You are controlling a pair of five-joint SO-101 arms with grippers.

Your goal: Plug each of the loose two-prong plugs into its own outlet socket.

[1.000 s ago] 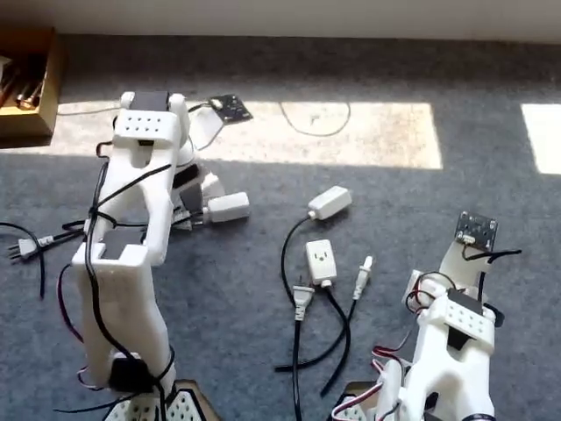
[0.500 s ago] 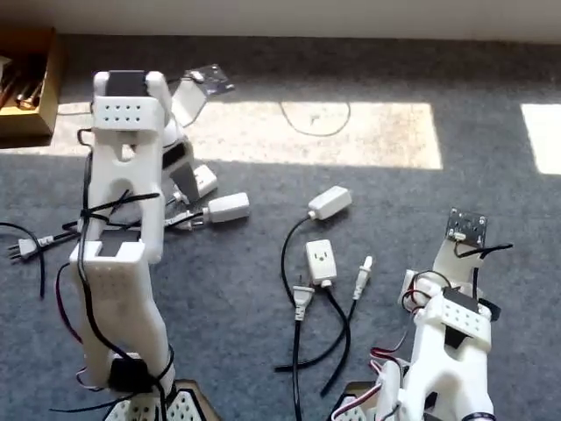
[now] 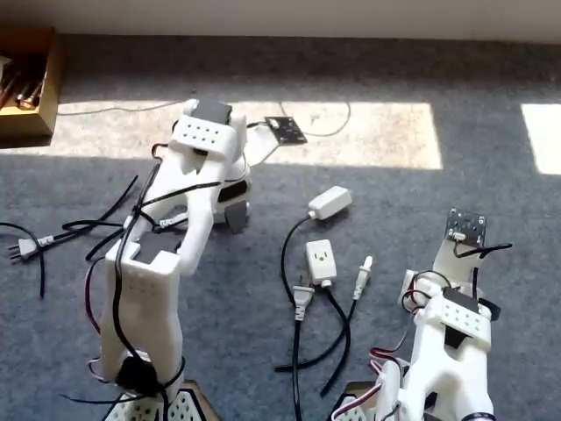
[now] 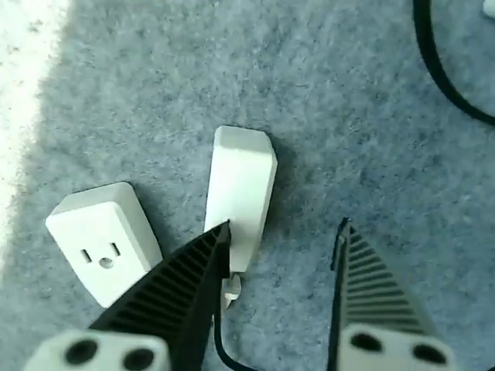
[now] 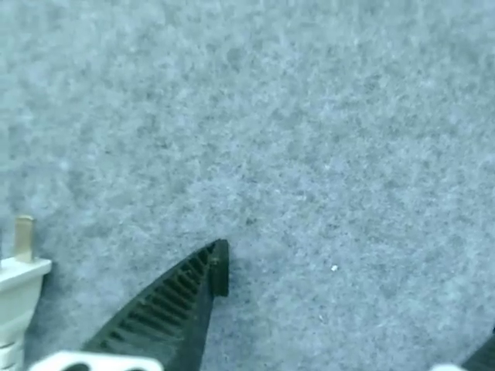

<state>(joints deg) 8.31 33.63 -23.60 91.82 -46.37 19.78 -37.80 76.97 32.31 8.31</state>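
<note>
In the left wrist view my left gripper point(image 4: 280, 232) hangs open just above the carpet. One finger point(image 4: 203, 259) touches the cord end of a white outlet socket point(image 4: 241, 189); the other finger stands clear on bare carpet. Another white outlet socket point(image 4: 104, 241) lies right beside that one. From the high view the left gripper point(image 3: 233, 210) is left of a white adapter point(image 3: 330, 202). Another outlet socket point(image 3: 320, 260) and two white plugs point(image 3: 363, 273) lie mid-floor. My right gripper point(image 5: 352, 297) is open over bare carpet, a white plug's prong point(image 5: 22, 236) beside it.
Black cords point(image 3: 337, 338) loop from the middle plugs toward the front edge. A further plug on a black cord point(image 3: 22, 250) lies at the far left. A wooden box point(image 3: 26, 83) stands at the back left. A thin wire point(image 3: 316, 118) curls in the sunlit strip.
The left arm has swung right and come down over the two white sockets. The right arm shifted only slightly at first, then stayed still.
</note>
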